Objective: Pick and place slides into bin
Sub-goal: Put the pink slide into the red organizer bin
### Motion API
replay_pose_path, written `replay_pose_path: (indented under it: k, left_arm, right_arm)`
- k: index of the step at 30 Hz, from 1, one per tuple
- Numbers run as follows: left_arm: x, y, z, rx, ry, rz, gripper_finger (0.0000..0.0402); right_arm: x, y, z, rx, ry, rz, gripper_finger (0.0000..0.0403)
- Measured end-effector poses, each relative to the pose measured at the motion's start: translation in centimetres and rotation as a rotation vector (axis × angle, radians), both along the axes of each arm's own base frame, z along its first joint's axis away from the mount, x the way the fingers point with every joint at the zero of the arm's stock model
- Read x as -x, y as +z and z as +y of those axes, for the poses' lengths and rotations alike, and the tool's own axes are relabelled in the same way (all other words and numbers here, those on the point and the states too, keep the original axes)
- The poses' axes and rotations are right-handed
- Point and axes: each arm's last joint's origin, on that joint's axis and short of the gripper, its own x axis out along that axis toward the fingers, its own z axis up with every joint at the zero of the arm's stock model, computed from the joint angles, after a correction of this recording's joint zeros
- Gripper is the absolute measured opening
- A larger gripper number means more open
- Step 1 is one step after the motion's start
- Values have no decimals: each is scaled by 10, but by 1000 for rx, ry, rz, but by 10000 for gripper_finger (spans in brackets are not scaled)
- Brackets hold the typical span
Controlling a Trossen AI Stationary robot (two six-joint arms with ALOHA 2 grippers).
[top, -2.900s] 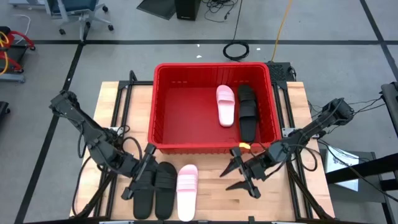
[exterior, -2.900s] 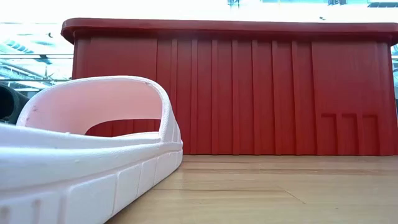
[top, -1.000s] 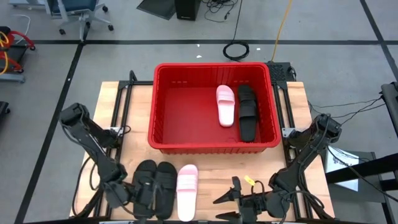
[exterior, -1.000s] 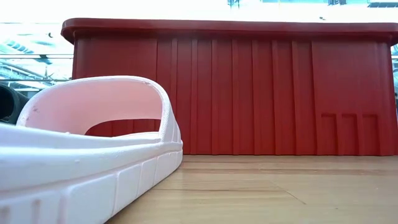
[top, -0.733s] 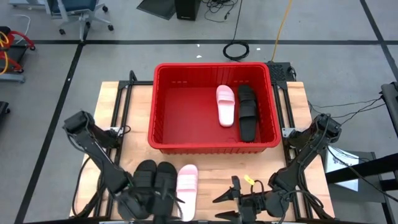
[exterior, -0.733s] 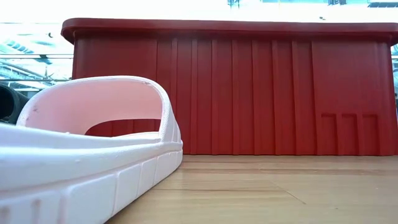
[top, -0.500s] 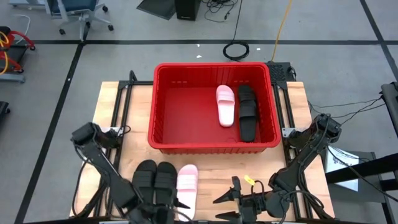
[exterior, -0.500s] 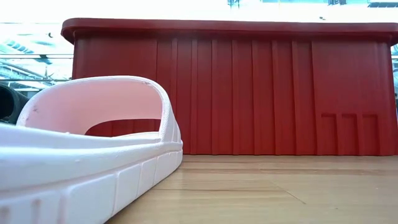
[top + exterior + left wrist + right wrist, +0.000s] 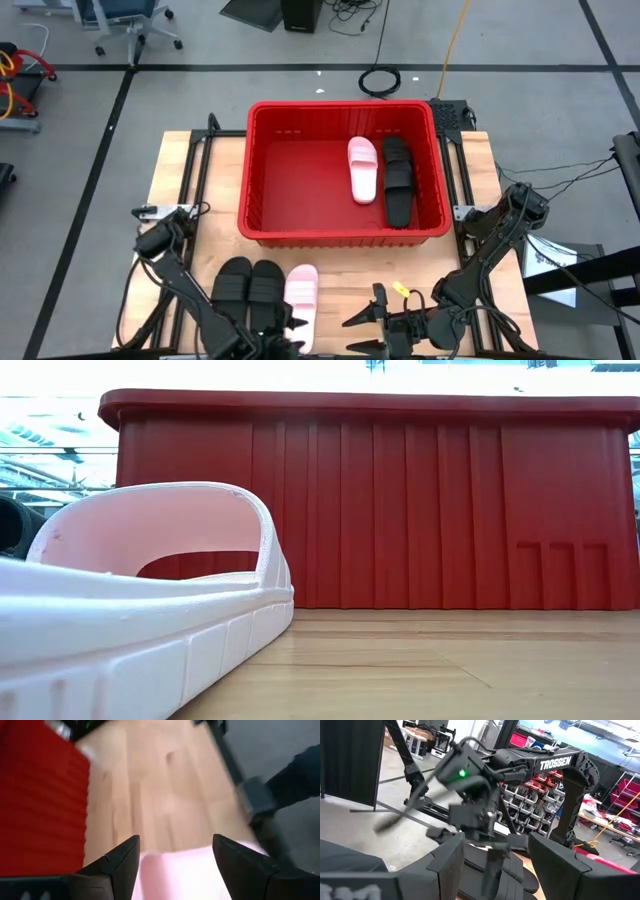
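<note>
Left gripper (image 9: pixel 272 338), fingers spread, apparently above the near pink slide (image 9: pixel 299 296); right gripper (image 9: pixel 368 328) open, idle near-right; two slides in the bin (image 9: pixel 262 150).

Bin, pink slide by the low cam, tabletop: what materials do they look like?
Bin: looks like rigid moulded plastic, glossy red, with ribbed walls and a rolled rim.
Pink slide: probably soft moulded foam or rubber, matte, with thick rounded edges and a grooved sole side.
Tabletop: looks like wood, pale with visible grain and plank seams, light sheen.
</note>
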Motion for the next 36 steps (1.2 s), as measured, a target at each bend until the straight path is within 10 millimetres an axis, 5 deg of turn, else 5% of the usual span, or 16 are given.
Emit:
replay_pose_path:
  k: [15, 36]
  left_arm:
    - [-7, -37, 27, -24, 217, 214, 248]
    - [0, -41, 36, -90, 289, 267, 248]
  right_arm:
    - [0, 0, 0, -24, 0, 4, 208]
    - [0, 0, 0, -35, 3, 7, 208]
